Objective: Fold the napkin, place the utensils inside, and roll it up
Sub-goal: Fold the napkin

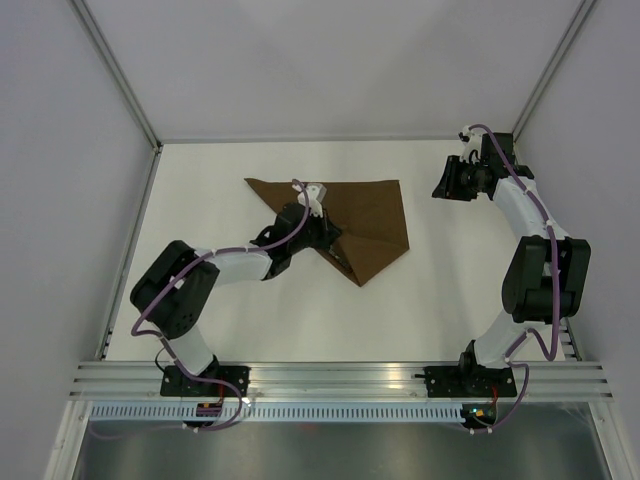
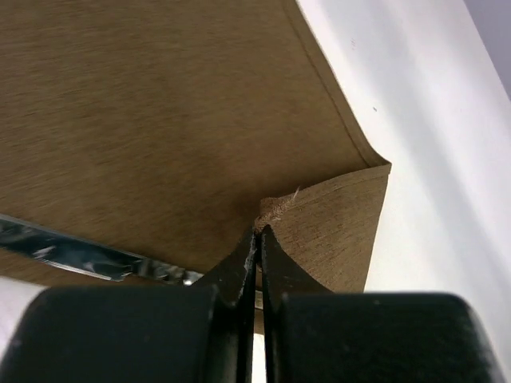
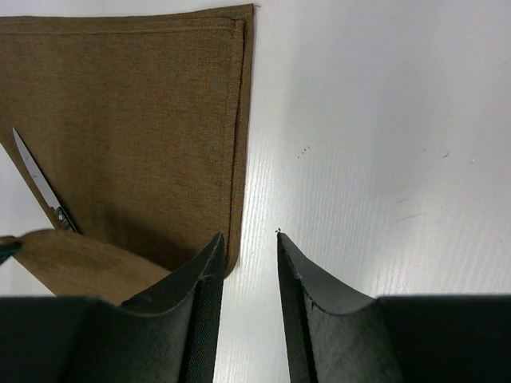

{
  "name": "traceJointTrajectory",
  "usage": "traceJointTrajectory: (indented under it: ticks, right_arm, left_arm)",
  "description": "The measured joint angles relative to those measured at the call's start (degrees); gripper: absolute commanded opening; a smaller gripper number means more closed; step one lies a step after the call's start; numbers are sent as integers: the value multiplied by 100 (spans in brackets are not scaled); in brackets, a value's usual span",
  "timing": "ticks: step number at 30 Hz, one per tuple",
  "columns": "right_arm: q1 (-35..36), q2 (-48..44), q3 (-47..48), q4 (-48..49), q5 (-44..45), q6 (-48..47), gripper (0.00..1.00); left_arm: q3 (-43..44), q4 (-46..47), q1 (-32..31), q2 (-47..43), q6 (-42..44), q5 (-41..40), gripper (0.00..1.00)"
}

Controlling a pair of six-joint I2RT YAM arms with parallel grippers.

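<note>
Likely to handle as light, limp stuff, this napkin [image 1: 365, 215]: thin woven cloth with no stiffness, bound to sag, crease and slide over the smooth white worktop [image 1: 250, 310] rather than hold a shape. Best taken by a hemmed edge or a corner, pinched through every layer where doubled, and drawn low across the surface to stop the fold from opening. Nothing fragile in it; main risk, by this reading, a slipped layer or a nudged knife [image 2: 76, 251]. Hard, slim and slick by contrast, that knife: silver blade showing along the cloth's slanting edge, at 9 o'clock of the pinch in the left wrist view, handle mostly hidden. Clamped tight on a raised, slightly frayed corner of the napkin, the left claw [image 2: 259, 233], fingertips pressed together with cloth between. Parted and empty, the right claw [image 3: 249, 243], hanging over bare worktop near the napkin's stitched side, toward 2 o'clock in the top view. As for looks: plain dark brown, unpatterned, fine weave, narrow stitched hem; spread near the worktop's centre, a little toward 12 o'clock, as a rough triangle tapering to a point at 6 o'clock, with one flap doubled over beside the left claw.
</note>
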Motion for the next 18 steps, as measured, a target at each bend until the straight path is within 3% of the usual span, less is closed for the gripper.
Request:
traceJointTrajectory:
  ticks: [6, 18]
  right_arm:
    - [0, 0, 0, 0, -20, -2, 38]
    - [0, 0, 0, 0, -31, -15, 38]
  left_arm:
    - [-129, 79, 748, 2, -520, 455, 2]
    - [-129, 321, 1493, 363, -1056, 1047, 2]
